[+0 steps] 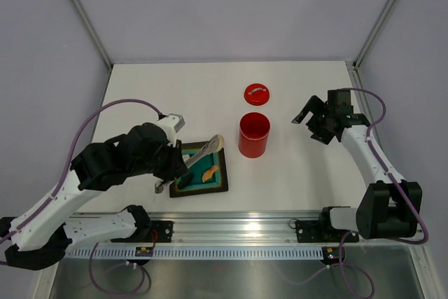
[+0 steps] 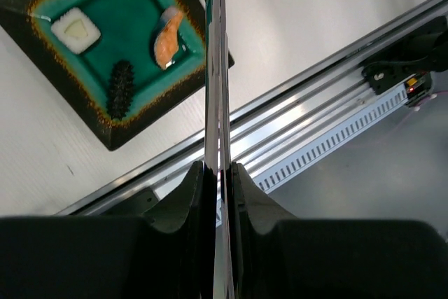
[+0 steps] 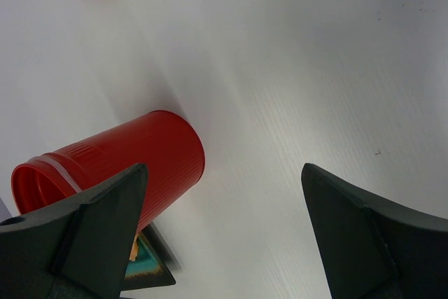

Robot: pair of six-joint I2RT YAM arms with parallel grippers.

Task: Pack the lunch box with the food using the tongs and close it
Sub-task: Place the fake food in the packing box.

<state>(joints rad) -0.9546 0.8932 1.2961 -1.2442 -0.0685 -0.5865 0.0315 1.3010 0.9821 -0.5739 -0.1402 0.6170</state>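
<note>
**A:** Why is the left gripper (image 2: 218, 169) clamped so hard on the tongs (image 2: 215, 68)?

**B:** Its jaws are squeezed nearly together on the 2 slim arms, well back from the tips. That presses the arms almost flat against each other, and the squeeze is what pinches the far end. From above, a beige disc (image 1: 216, 142) sits at the tips, tilted on edge over the far corner of the plate (image 2: 105, 134). It looks gripped, though the wrist view cuts the tips off at the frame edge.

**A:** And the rest of the food?

**B:** 3 pieces lie on the teal centre: a white cube (image 2: 75, 29), an orange curved piece (image 2: 168, 36) and a dark stick (image 2: 120, 89). I can't find any brown bit.

**A:** Where is the lunch box (image 1: 253, 134)?

**B:** It stands upright and open just beside the plate, on the side where the disc is raised, so the carry should be short. Its lid (image 1: 256, 94) lies flat behind it, near but apart, out of the tongs' path.

**A:** And the right gripper (image 3: 224, 167)?

**B:** Its jaws are spread wide and hold nothing. It hangs to the right of the lunch box, clear of it. I'd guess it is placed there to steady the lunch box or fetch the lid.

**A:** Any risk?

**B:** The disc is held on edge by thin metal, so it may slip on the way across.
</note>
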